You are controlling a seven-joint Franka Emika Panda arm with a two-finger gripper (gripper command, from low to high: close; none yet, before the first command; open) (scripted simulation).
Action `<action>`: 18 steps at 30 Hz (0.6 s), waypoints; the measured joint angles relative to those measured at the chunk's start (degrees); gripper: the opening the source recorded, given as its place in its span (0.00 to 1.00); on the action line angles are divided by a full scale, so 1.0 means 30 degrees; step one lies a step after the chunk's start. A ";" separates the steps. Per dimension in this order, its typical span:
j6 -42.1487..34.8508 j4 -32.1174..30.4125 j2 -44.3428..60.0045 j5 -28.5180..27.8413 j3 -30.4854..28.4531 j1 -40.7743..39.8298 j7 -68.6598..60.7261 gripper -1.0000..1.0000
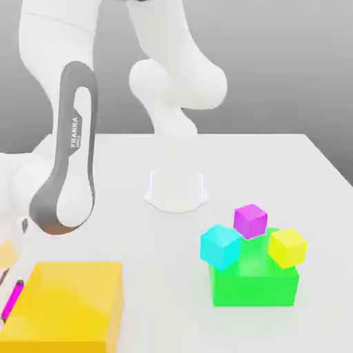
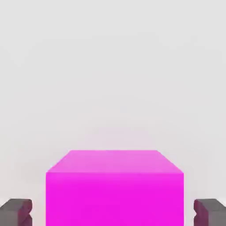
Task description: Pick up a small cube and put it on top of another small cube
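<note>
Hot-pink small cube (image 2: 114, 190) sits on the white table (image 1: 276, 165), between the two dark fingertips (image 2: 16, 212) of the gripper (image 2: 113, 214) in the hand view. A thin gap shows on each side of the cube, so the pads flank it closely; contact cannot be told. In the exterior view the cube shows as a magenta sliver (image 1: 12, 299) at the near left edge, just left of the big yellow block (image 1: 69, 303).

Arm (image 1: 69, 165) bends down steeply from the white base (image 1: 176, 189) at the table's middle, grey-sided forearm pointing toward the near left corner, hand low by the table.

On the exterior view's right, a green block (image 1: 255, 286) carries three small cubes on its top: cyan cube (image 1: 220, 246) left, violet-purple cube (image 1: 250, 220) far, yellow cube (image 1: 287, 247) right, all tilted and well apart from the hot-pink cube.
</note>
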 joint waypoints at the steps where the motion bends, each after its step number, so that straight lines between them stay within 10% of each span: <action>1: 0.0012 0.0000 0.0000 -0.0002 0.0001 -0.0001 0.0003 0.00; 10: -0.2317 0.0155 -0.3310 -0.1507 -0.1033 0.0293 0.0228 0.00; 18: -0.4230 -0.1660 -0.7927 -0.1636 0.2442 0.4538 -0.0550 0.00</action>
